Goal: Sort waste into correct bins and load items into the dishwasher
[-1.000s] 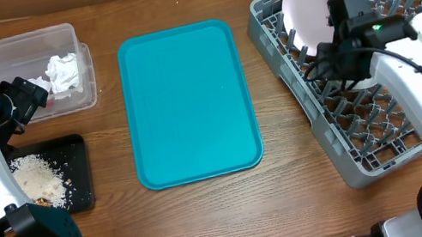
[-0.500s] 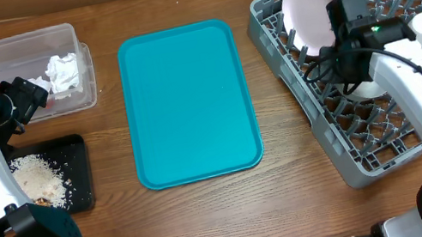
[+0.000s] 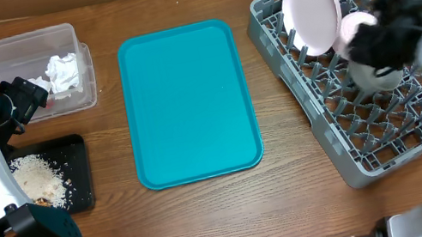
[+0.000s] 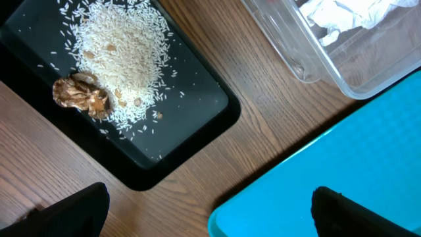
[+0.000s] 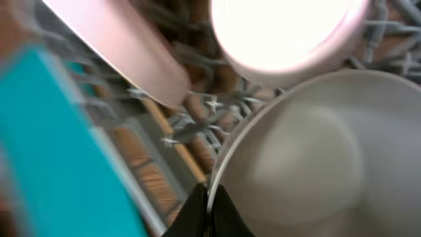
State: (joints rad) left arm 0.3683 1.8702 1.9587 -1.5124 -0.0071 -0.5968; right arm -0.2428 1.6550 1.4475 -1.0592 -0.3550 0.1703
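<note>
The right end effector point(image 5: 207, 209) is pinched fully shut on the rim of the light grey bowl point(image 5: 309, 151), which sits low in the dish rack point(image 3: 387, 131) among the pegs, just beside the small pink cup and near the large pinkish plate point(image 3: 312, 13), which stands on edge at the rack's far left corner. The right arm is smeared with motion in the overhead view, so the bowl is probably being shifted or set. The grip is the weak point: a thin pinch on one spot of the rim lets the bowl swing or slip, and it could knock the small cup or tip the big plate off its pegs. A peg could also catch the bowl's underside and lever it out of the fingers. The left end effector point(image 4: 210, 209) hangs wide open and empty over the table point(image 3: 212, 223) between the black tray point(image 3: 77, 173) and the teal tray point(image 3: 190, 100). The waste looks sorted: rice point(image 4: 122, 59) and the brown food piece point(image 4: 82, 95) lie in the black tray, and the napkin point(image 3: 63, 70) in the clear tub point(image 3: 16, 52).
</note>
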